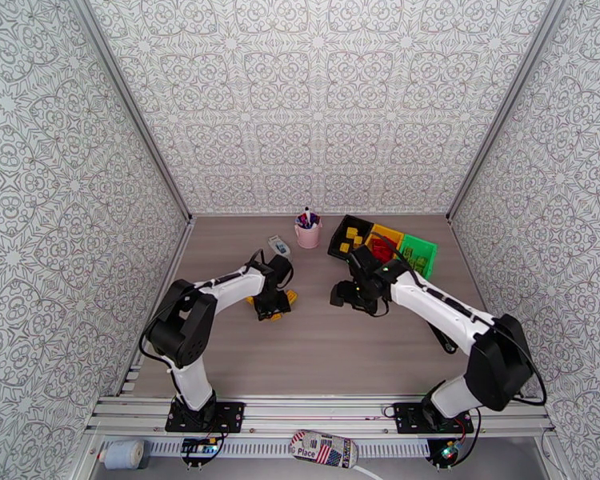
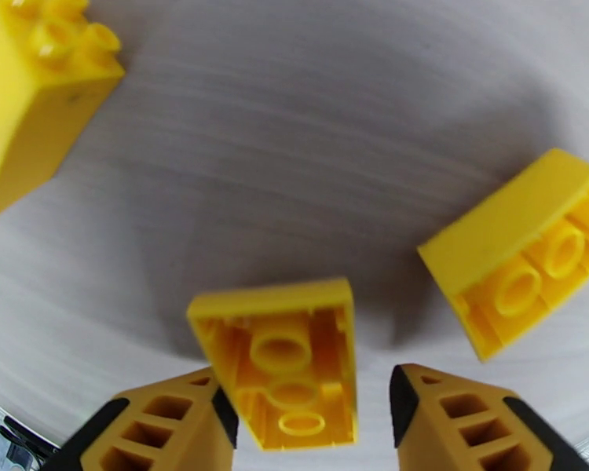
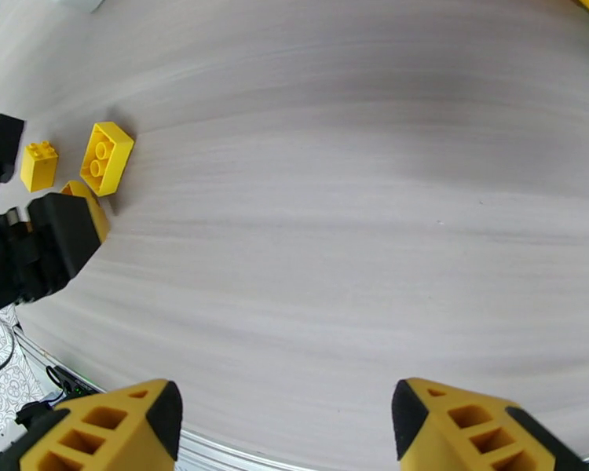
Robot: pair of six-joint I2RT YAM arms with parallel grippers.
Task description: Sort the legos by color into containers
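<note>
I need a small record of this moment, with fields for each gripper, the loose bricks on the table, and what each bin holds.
left gripper: jaws open, either side of an upturned yellow brick
right gripper: jaws open, nothing between them, over bare table
other loose bricks: yellow brick showing its studs; yellow brick showing its hollow underside
black bin: yellow bricks
yellow bin: red bricks
green bin: green bricks
nearby: pink cup, white box
</note>
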